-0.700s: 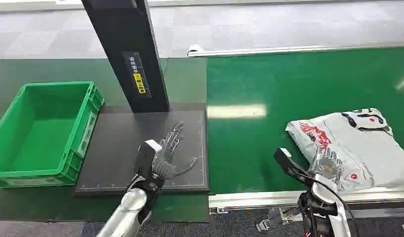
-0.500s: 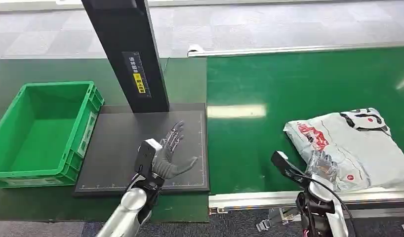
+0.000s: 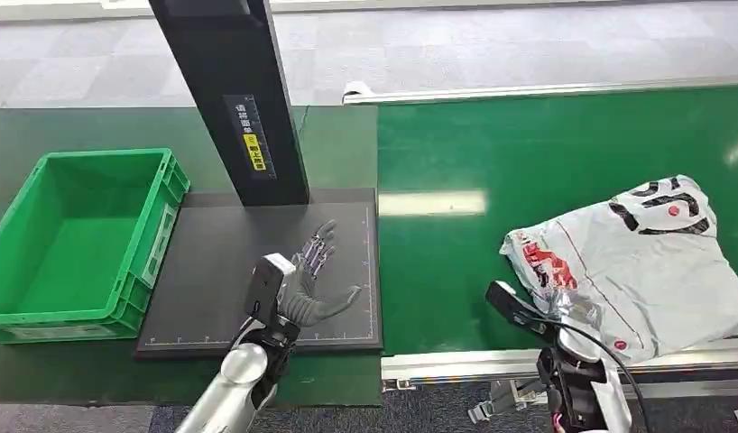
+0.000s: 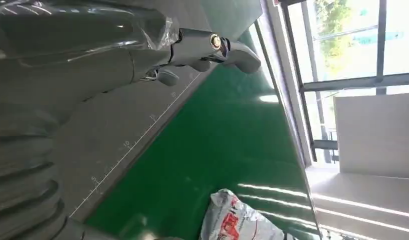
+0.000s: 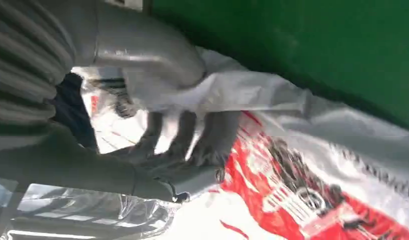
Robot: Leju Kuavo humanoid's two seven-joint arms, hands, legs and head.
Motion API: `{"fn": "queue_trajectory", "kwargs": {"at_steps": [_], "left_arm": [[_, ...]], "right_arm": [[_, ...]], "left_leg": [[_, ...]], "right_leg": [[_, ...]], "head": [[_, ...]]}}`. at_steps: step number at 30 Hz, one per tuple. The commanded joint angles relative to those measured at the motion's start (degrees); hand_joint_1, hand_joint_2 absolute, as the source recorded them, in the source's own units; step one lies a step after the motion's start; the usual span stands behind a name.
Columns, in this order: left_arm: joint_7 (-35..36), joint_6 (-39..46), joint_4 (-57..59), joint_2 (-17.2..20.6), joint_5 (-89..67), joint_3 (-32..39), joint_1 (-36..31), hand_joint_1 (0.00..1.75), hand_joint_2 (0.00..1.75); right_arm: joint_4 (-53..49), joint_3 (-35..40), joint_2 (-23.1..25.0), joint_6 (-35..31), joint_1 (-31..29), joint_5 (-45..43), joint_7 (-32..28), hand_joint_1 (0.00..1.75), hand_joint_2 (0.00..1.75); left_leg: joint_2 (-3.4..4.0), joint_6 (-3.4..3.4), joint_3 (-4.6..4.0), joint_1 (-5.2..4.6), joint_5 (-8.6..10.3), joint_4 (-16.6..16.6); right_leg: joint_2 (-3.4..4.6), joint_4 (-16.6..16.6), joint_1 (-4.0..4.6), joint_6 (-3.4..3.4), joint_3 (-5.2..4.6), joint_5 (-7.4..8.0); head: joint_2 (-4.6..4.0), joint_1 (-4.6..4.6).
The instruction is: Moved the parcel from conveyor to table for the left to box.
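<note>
Since the earlier frame the parcel (image 3: 631,262) has swung and slid on the conveyor (image 3: 492,144): its printed far corner has lifted toward the belt's far edge, its red-lettered end has come closer to the belt's near edge, and the right hand (image 3: 571,311) has drawn in with it. The left hand (image 3: 309,280) has stayed where it was.

By size: the conveyor carries the grey plastic parcel at its near right corner, the bag partly overhanging the metal rail there. The black mat (image 3: 221,262) lies on the table beside the belt's left edge, with the green crate (image 3: 153,194) just beyond the mat's left edge. The right hand grips the parcel's near edge, thumb above and fingers (image 5: 192,135) pressed into the crumpled film. The left hand hovers over the mat's near right corner, fingers spread and holding nothing.

The hold looks to me like loose film bunched at one edge rather than the contents. If so, the bag could stretch or slip free as it is dragged leftward. Its trailing bulk may also catch on the near rail or tip off the belt's near edge. A swinging parcel could land short of the mat, or strike the waiting left hand.
</note>
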Motion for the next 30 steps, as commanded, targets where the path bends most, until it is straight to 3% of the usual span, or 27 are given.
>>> {"fn": "queue_trajectory", "kwargs": {"at_steps": [1, 13, 16, 21, 25, 30], "left_arm": [[-0.89, 0.18, 1.91, 1.35, 0.31, 1.22, 0.46, 0.00, 1.75], [-0.88, 0.18, 1.84, 1.30, 0.31, 1.21, 0.45, 0.00, 1.75], [-1.60, 0.94, -0.88, 1.95, 0.41, 2.09, 2.39, 0.00, 1.75], [-2.41, 0.99, -1.54, 2.26, 0.74, 2.68, 2.47, 0.00, 1.75], [-3.66, 1.13, -0.66, 2.16, 1.21, 2.12, 1.86, 0.00, 1.75], [-10.39, 9.85, -6.54, 1.21, 4.26, 3.83, 2.28, 0.00, 1.75]], "right_arm": [[4.73, 3.10, 0.42, -3.85, -4.12, -1.84, -4.74, 1.75, 1.75], [4.77, 3.10, 0.32, -3.85, -3.89, -1.83, -4.77, 1.75, 1.75], [-0.09, 1.99, 2.66, -13.79, -5.39, -10.59, -14.56, 1.75, 1.75], [-8.52, 3.19, 2.96, -21.37, -4.36, -17.83, -20.26, 1.75, 1.75], [-17.07, 1.74, 4.24, -34.45, -0.68, -28.00, -34.11, 1.75, 1.75], [-25.41, 1.37, 3.90, -36.85, 3.57, -37.06, -40.71, 1.75, 1.75]], "left_leg": [[0.28, -0.03, 0.13, -0.04, -0.03, -0.09], [0.10, -0.03, 0.09, -0.02, -0.01, -0.07], [0.14, -0.03, 0.04, -0.03, -0.02, -0.04], [0.30, -0.05, 0.02, -0.04, -0.04, -0.03], [0.06, -0.03, 0.03, -0.02, -0.01, -0.04], [-0.04, -0.02, -0.01, -0.01, -0.03, 0.00]], "right_leg": [[0.21, -0.05, -0.04, -0.03, 0.04, 0.04], [0.02, -0.05, -0.02, -0.03, 0.06, 0.02], [0.07, 0.00, -0.03, -0.02, 0.00, 0.01], [0.21, 0.04, -0.04, -0.04, -0.08, 0.02], [-0.02, -0.01, -0.01, -0.03, -0.01, 0.00], [-0.13, 0.01, 0.00, -0.03, 0.01, -0.05]], "head": [[0.00, 0.00], [0.00, -0.02], [0.00, -0.02], [0.00, -0.02], [0.00, 0.00], [0.00, 0.00]]}}
